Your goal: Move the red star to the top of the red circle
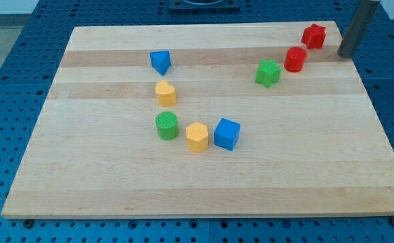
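The dark rod's tip (pixel 346 55) is sitting right of the red star-shaped block (pixel 313 36), and clearly to the right of the red circular block (pixel 294 59) too. No gripper is showing.

The robot's straight, dark grey cylindrical rod (pixel 357 28) is showing a smooth, matte surface with a faint lighter sheen along one side. Its tip (pixel 347 54) is looking blunt and flat, showing no markings, cables or screws.

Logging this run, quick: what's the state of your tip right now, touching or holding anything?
My tip: a bare rod, no jaws, holding nothing; it sits apart from the red star, to the view's right of it.
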You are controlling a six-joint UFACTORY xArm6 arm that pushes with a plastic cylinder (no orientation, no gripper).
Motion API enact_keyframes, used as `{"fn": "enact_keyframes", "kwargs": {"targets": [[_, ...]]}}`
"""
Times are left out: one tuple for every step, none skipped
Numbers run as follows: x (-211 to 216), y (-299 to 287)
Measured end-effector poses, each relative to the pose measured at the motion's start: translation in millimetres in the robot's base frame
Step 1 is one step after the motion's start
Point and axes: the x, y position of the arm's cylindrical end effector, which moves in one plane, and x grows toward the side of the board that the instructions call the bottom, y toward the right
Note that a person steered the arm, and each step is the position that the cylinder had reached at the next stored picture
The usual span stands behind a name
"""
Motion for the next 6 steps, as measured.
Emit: {"fn": "enact_keyframes", "kwargs": {"targets": [[-15.3,-24.7],[-36.6,-52.2],[-55.7,-78.4],[-72.2,-97.8],[-69.1,-93.8],[-37.8,-64.4]]}}
